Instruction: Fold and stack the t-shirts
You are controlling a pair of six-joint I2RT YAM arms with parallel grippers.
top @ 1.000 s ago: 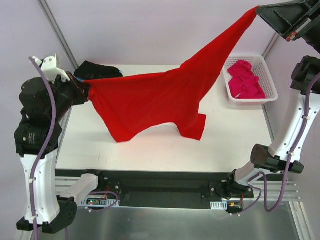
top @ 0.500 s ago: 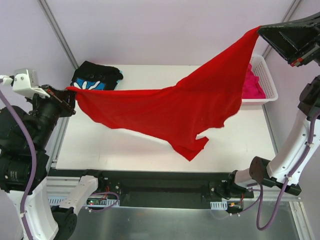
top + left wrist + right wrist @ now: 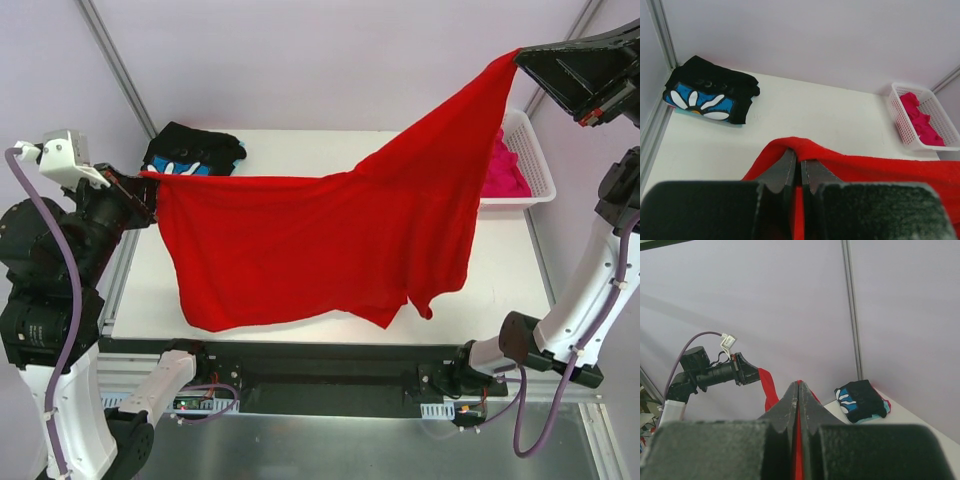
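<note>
Left gripper (image 3: 150, 188): clamped tight on one corner of the red t-shirt (image 3: 320, 240), at 9 o'clock beside the counter (image 3: 505, 265).
Right gripper (image 3: 518, 55): pinched closed on another corner, raised high at 1 o'clock.
Red t-shirt: spread between both grippers, hem near the counter's 6 o'clock edge.
Black t-shirt (image 3: 195, 150): folded, 10 o'clock corner.
Pink t-shirt (image 3: 508, 172): inside the basket (image 3: 533, 160), 2 o'clock.

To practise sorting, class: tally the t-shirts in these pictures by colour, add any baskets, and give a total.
Red t-shirt: 1
Pink t-shirt: 1
Black flower-print t-shirt: 1
White basket: 1
Total: 4
</note>
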